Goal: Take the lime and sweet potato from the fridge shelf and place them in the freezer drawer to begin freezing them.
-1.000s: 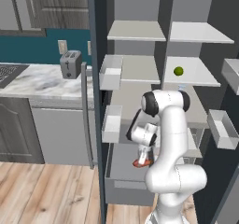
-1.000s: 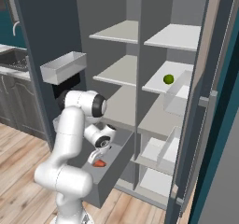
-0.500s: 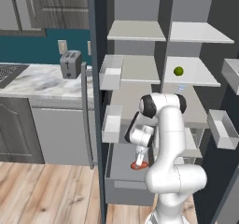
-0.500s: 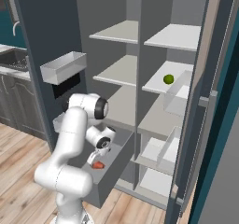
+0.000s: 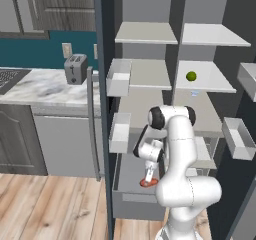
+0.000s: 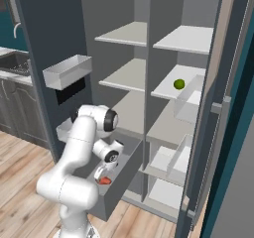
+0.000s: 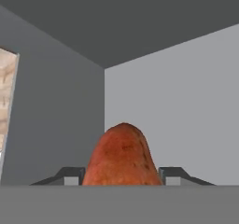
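The gripper (image 5: 148, 176) is seen lowered into the pulled-out freezer drawer (image 5: 131, 201), pointed down at its floor; the jaws are clamped on the sweet potato (image 7: 122, 155), one dark fingertip (image 7: 70, 177) pressed against each side of it, so it's pinched right between them. In the hand view the sweet potato sticks out past the fingertips toward a grey inner corner of the drawer, with plain grey walls all around it; whether its far end is touching the drawer floor can't really be told from there. In the left base view the orange-red lump (image 5: 148, 182) is seen just under the jaws, low over the drawer floor or on it; same story in the right base view, where it (image 6: 103, 180) is tucked under the gripper (image 6: 101, 174) inside the drawer (image 6: 116, 185).

The lime (image 5: 191, 76) is found well above the jaws and off toward the right compartment, sat on a fridge shelf (image 5: 215, 79) on its own; in the right base view it (image 6: 179, 84) is seen on that same light slab (image 6: 168, 88), well apart from the gripper.

A toaster (image 5: 75, 68) is parked on the marble counter (image 5: 35, 86), far off to the left of the jaws; wood flooring (image 5: 55, 209) is seen below the drawer front.
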Available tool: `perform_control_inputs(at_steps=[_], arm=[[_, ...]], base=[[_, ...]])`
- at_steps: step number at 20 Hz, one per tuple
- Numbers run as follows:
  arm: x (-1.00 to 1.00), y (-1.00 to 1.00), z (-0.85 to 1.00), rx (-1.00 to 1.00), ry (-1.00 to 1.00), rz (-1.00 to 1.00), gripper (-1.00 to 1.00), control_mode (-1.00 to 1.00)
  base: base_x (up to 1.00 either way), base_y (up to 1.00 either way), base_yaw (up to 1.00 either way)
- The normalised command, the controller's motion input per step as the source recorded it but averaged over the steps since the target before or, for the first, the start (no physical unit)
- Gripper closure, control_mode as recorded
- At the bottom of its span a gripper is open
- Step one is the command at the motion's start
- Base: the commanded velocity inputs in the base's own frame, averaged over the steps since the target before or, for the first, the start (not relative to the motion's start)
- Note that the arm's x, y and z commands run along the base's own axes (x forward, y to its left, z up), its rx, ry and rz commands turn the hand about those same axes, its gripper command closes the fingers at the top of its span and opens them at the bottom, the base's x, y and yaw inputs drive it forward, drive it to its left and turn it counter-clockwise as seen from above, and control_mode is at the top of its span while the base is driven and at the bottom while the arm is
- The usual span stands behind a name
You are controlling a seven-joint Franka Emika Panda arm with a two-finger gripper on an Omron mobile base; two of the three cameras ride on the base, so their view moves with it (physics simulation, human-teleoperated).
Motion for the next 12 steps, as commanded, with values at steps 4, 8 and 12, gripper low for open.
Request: perform_control_inputs(at_steps=[4, 8, 12], arm=[[0.00, 0.00, -0.42, 0.00, 0.04, 0.00, 1.00, -1.00], [0.00, 0.01, -0.39, 0.00, 0.03, 0.00, 1.00, -1.00], [0.00, 0.02, -0.38, 0.00, 0.03, 0.00, 1.00, -1.00]], base=[[0.00, 0.00, 0.00], [0.00, 0.00, 0.00], [0.00, 0.00, 0.00]])
